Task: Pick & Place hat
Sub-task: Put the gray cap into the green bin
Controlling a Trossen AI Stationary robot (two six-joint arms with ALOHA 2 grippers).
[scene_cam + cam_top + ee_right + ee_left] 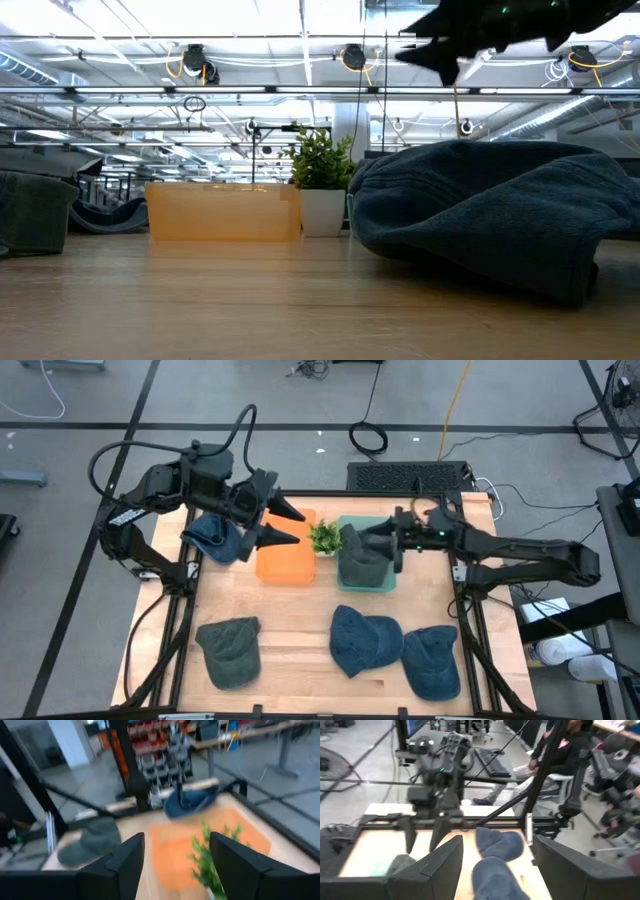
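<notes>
Several hats are in view. A grey-green hat (360,563) sits in the teal bin (384,586), and my right gripper (368,541) hovers well above it, open and empty (177,865). A blue hat (214,538) lies at the far left beside the orange bin (287,557). My left gripper (298,527) is raised over that bin's far edge, pointing right, open with nothing between its fingers (497,870). A green hat (230,650) and two blue hats (364,641) (432,661) lie flat on the near half of the table.
A small potted plant (323,538) stands between the two bins. Black frame rails (470,630) run along the table's left and right sides. A keyboard (410,477) sits beyond the right side. People sit on chairs (555,750) beyond the table's right side.
</notes>
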